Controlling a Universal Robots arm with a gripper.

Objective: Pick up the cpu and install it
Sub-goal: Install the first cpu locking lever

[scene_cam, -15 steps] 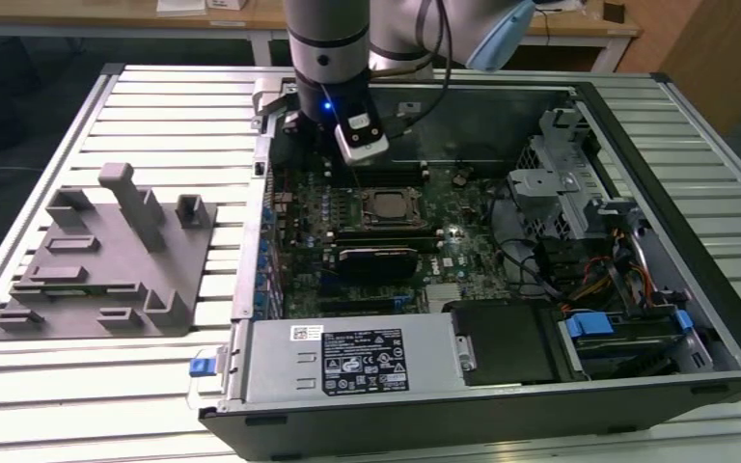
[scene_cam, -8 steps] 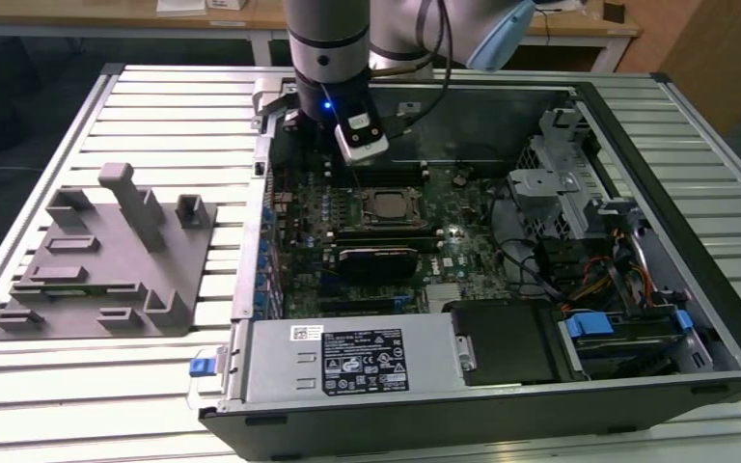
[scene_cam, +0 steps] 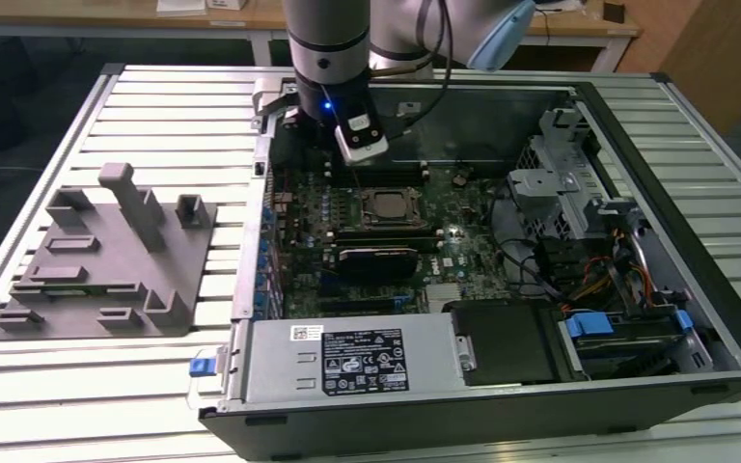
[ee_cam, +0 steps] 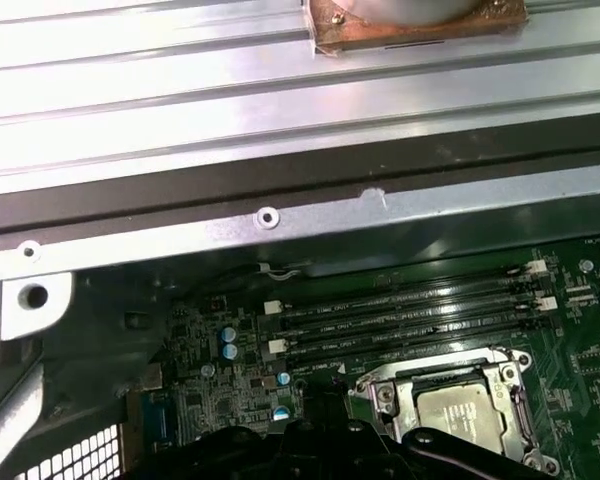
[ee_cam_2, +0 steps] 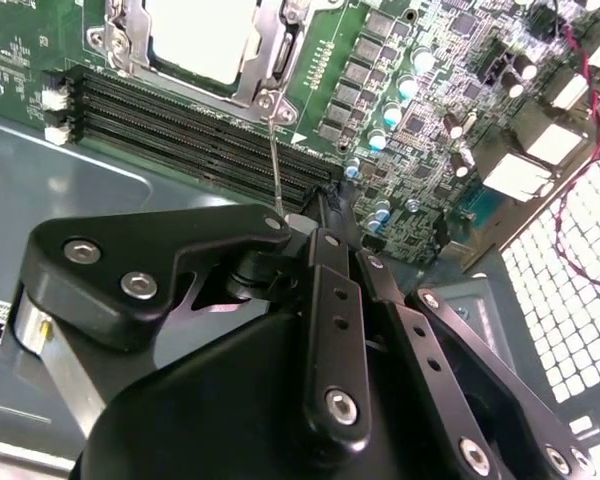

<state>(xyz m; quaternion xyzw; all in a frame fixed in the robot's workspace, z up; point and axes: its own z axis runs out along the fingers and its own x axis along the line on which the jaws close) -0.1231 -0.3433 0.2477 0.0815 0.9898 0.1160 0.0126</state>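
The cpu (ee_cam_2: 202, 38), a pale silvery square, lies flat inside the metal-framed socket (ee_cam_2: 270, 75) on the green motherboard; it is also seen in the first wrist view (ee_cam: 462, 415). In the exterior view the socket (scene_cam: 385, 207) sits mid-board inside the open computer case. My gripper (scene_cam: 341, 166) hangs over the board just behind the socket, beside the memory slots (ee_cam_2: 190, 125). The gripper (ee_cam_2: 305, 222) looks shut with nothing seen between its jaws. The socket's thin lever (ee_cam_2: 274, 165) runs up to its tip; I cannot tell whether they touch.
A grey plastic tray (scene_cam: 100, 260) with upright posts lies on the slatted table at the exterior view's left. Inside the case, a black block (scene_cam: 377, 260) sits in front of the socket, a power supply (scene_cam: 344, 362) nearer, and drive cages with cables (scene_cam: 577, 212) on the right.
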